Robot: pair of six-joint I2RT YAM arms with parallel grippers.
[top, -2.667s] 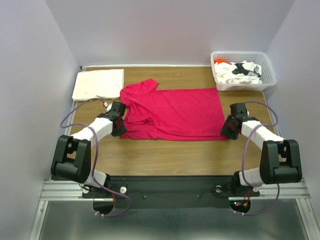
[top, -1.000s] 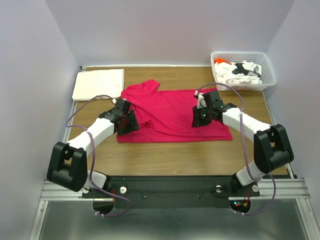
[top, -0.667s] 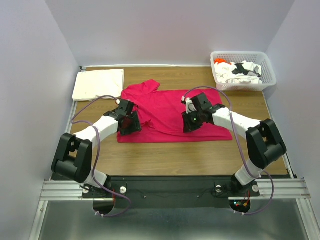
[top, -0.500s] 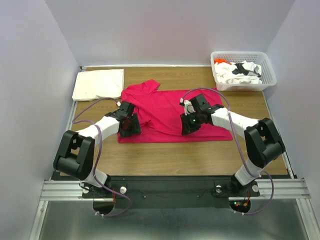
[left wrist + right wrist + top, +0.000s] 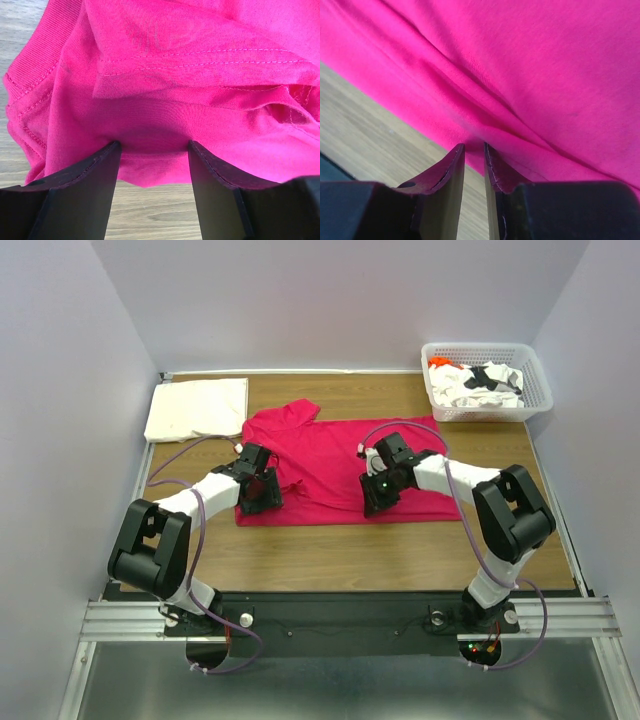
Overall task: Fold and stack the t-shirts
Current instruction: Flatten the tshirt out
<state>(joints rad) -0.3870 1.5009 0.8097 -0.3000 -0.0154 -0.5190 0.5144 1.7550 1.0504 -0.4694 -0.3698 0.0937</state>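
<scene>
A bright magenta t-shirt (image 5: 330, 460) lies spread on the wooden table, one sleeve sticking out at its far left. My left gripper (image 5: 258, 492) sits at the shirt's near-left edge. In the left wrist view its jaws (image 5: 154, 145) stand wide apart, with the sleeve's hem (image 5: 200, 70) draped across the tips and bare wood showing between the fingers. My right gripper (image 5: 373, 495) is over the shirt's near middle. In the right wrist view it (image 5: 474, 146) is nearly closed, with the magenta cloth (image 5: 530, 75) just beyond its tips. A folded cream-white t-shirt (image 5: 197, 408) rests at the back left.
A white lattice basket (image 5: 540, 392) stands at the back right, holding crumpled white, black-printed and orange t-shirts (image 5: 478, 382). Grey walls close in the table on three sides. Bare wood (image 5: 350, 555) runs between the magenta shirt and the arm bases.
My right gripper has moved left from the shirt's right part to its near middle. The left gripper has edged slightly to the right.
</scene>
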